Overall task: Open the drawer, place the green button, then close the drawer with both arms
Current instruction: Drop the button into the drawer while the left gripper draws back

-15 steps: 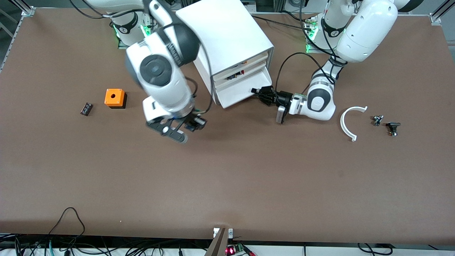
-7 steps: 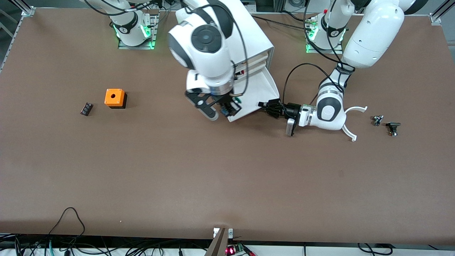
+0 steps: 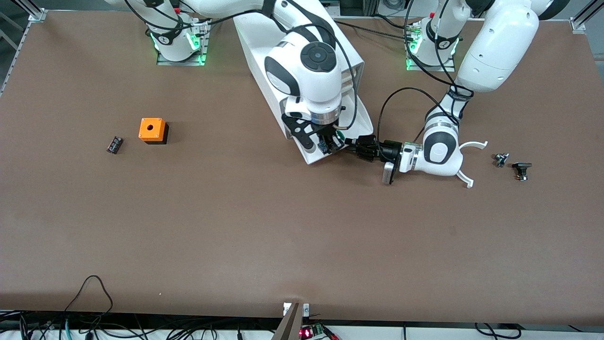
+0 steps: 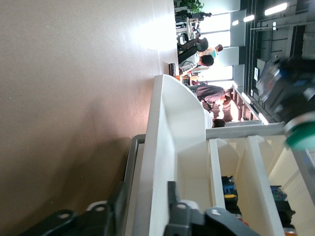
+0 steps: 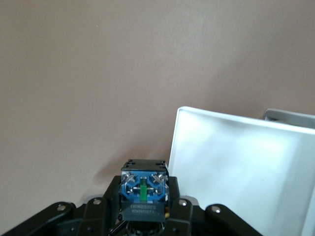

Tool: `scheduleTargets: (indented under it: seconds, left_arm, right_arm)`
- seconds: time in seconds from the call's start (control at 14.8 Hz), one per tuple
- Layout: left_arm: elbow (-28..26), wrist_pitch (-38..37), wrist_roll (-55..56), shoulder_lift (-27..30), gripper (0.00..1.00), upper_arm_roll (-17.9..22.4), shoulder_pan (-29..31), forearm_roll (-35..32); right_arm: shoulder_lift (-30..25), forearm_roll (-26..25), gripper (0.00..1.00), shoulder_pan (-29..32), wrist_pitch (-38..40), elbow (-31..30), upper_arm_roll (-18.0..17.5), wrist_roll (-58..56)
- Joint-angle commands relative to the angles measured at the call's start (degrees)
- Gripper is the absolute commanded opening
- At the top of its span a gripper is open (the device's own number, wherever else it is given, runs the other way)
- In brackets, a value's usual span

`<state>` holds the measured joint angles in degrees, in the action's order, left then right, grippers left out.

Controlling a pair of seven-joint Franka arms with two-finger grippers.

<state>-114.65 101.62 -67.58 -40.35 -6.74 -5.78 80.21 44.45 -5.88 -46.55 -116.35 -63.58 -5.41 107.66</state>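
White plastic dominates mid-table: the cabinet (image 3: 302,52) stands between the two arm bases, its third drawer (image 3: 362,123) pulled out toward the front camera. The left gripper (image 3: 355,141), reaching in low from the left arm's end of the table, has its fingers (image 4: 172,196) opening around the drawer's front wall, one each side of it, per the left wrist view. The right gripper (image 3: 325,144) hangs over the open drawer's front corner, pinching the button (image 5: 143,189); its blue base faces the right wrist cam, fingers tight against both flanks. The green cap shows only as a blurred sliver at the edge of the left wrist view (image 4: 302,135), and barely peeks out at about 3 o'clock of the gripper in the front view.

Hard to read: the right arm's wrist covers most of the cabinet front, so the upper drawers show only as thin edges. Drawer floor under the button is mostly hidden by the gripper.

Elsewhere on the table (image 3: 283,236): orange box (image 3: 152,130) w/ a hole, at roughly 9 o'clock from the cabinet, and a small black part (image 3: 114,144) just past it. A white curved piece (image 3: 460,165), partly covered by the left wrist, lies toward the left arm's end, with two small dark parts (image 3: 512,165) near it; details too small to tell.
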Motion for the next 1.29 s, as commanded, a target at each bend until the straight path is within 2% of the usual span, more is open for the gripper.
scheduleTargets:
  seconds: [0.0, 0.14, 0.41, 0.61, 0.88, 0.95, 1.01, 1.08, 1.15, 1.22]
  left_arm:
    - [0.7, -1.6, 3.7, 0.9, 1.0, 0.0, 0.6, -0.1]
    - [0.7, -2.6, 7.5, 2.8, 1.0, 0.2, 0.9, -1.7]
    - [3.2, -2.7, 14.1, 4.3, 1.0, 0.2, 5.1, -9.1]
    - [8.4, -3.0, 21.3, 4.6, 1.0, 0.2, 8.8, -19.8]
    - [15.3, -2.6, 32.0, 6.1, 1.0, 1.7, 9.6, -36.8]
    - [16.5, -2.5, 34.0, 6.5, 1.0, 1.8, 9.6, -40.6]
    - [17.3, -2.4, 37.0, 7.0, 1.0, 2.3, 9.6, -44.0]
    - [18.2, -2.4, 41.1, 8.2, 1.0, 2.4, 9.6, -47.8]
    - [19.2, -2.4, 44.9, 8.6, 1.0, 2.3, 9.3, -52.5]
    - [20.4, -2.4, 48.6, 9.1, 1.0, 2.3, 9.3, -57.0]
  right_arm:
    - [2.1, -2.5, 0.0, -1.4, -1.1, 1.7, 0.5, 3.7]
    - [3.2, -2.9, 0.0, -1.9, -2.1, 1.3, 0.5, 5.0]
    - [3.2, -3.1, 0.0, -2.7, -5.8, -2.3, 0.5, 6.2]
    - [3.2, -4.4, 0.0, -3.5, -7.9, -3.8, 0.5, 8.3]
    - [3.3, -6.8, 0.0, -4.9, -8.8, -5.9, 0.5, 12.0]
    - [3.3, -7.0, 0.05, -5.1, -8.7, -6.2, 0.5, 12.1]
    - [3.3, -7.0, 0.28, -5.1, -8.7, -6.4, 0.5, 12.2]
    - [3.3, -7.0, 0.61, -5.1, -8.7, -6.4, 0.5, 12.2]
    - [3.3, -7.3, 1.0, -5.2, -8.8, -6.4, 0.5, 12.2]
    - [3.2, -7.5, 1.0, -5.4, -8.7, -6.3, 0.5, 12.2]
